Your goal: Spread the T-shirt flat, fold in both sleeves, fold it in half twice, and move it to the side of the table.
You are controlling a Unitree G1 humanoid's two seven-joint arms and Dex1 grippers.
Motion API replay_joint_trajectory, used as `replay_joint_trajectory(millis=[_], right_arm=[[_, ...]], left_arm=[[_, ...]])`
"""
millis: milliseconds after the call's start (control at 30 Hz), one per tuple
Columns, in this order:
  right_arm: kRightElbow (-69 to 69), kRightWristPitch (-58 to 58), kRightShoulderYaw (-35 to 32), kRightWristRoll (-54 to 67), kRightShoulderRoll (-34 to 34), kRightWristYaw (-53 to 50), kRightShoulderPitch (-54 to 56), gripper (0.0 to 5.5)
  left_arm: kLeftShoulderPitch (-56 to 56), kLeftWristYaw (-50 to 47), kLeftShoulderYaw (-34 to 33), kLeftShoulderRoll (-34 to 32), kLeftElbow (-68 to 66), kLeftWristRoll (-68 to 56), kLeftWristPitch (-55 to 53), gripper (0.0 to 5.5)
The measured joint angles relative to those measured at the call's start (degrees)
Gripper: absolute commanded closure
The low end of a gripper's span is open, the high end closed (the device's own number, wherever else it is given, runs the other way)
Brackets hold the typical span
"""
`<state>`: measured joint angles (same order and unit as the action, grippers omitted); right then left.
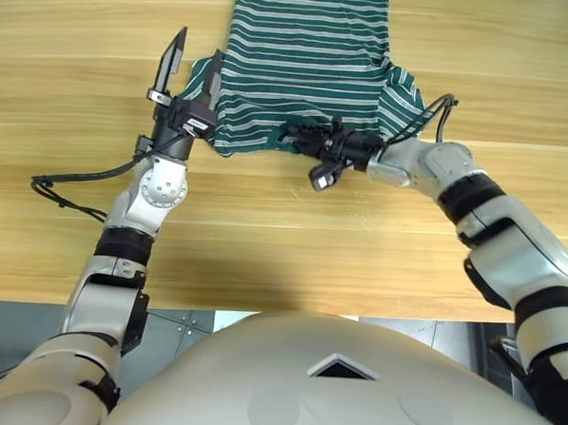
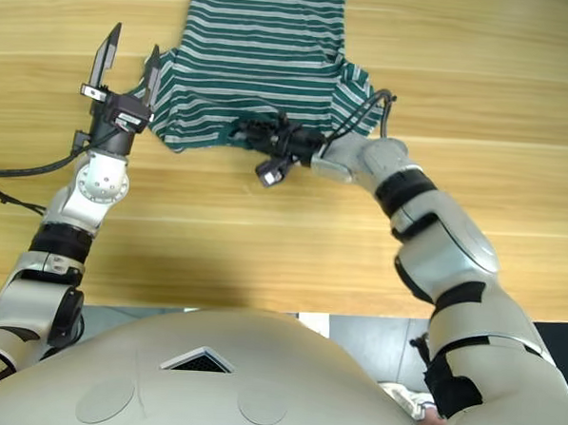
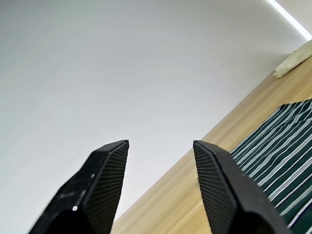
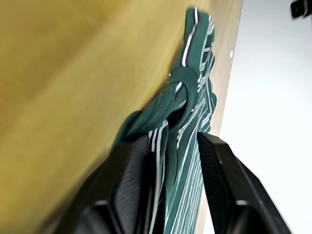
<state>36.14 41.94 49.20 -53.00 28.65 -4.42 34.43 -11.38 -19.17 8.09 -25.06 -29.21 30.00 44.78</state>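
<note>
Head view: we've got the T-shirt (image 1: pixel 307 52) lying top centre on the table (image 1: pixel 74 211). The left gripper (image 1: pixel 192 72) is at its lower-left corner and the right gripper (image 1: pixel 293 135) at its lower edge. Left wrist: 2 fingers partly open. Right wrist: fingers pinching bunched striped fabric.
</note>
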Motion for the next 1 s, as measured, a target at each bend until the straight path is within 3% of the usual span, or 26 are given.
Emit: replay_joint_trajectory(millis=[100,200,533,633,733,900,1000], right_arm=[[-14.36,0.34,-1.74,2.85,6.21,8.26,-6.6,3.64],[-20.75,-0.68,-3.12,3.68,7.69,12.97,-9.43,3.64],[-26.96,-0.26,-8.12,4.25,8.71,16.34,-13.81,3.64],[-33.24,-0.14,-15.6,17.23,7.8,15.53,-14.22,3.64],[-37.25,0.73,-18.53,26.54,7.68,16.98,-15.83,3.64],[-36.61,0.17,-22.39,30.52,5.09,17.46,-16.9,3.64],[-33.3,-0.71,-23.8,27.0,2.27,15.5,-16.98,3.64]], left_arm=[[0.0,1.14,-0.76,-1.74,1.34,-0.13,-0.15,3.05],[-0.01,1.96,-0.84,-1.99,2.15,-0.18,-0.17,3.05],[-0.64,4.0,-0.98,-3.79,-1.18,0.06,0.16,3.05],[-2.65,7.48,3.44,-5.61,-5.63,4.51,0.6,3.05],[-4.77,11.74,8.22,-6.86,-8.45,7.23,2.72,3.05],[-10.06,18.85,16.88,-6.28,-11.75,11.54,7.24,3.05],[-13.17,20.09,20.39,-6.07,-15.48,13.9,7.67,3.05]])
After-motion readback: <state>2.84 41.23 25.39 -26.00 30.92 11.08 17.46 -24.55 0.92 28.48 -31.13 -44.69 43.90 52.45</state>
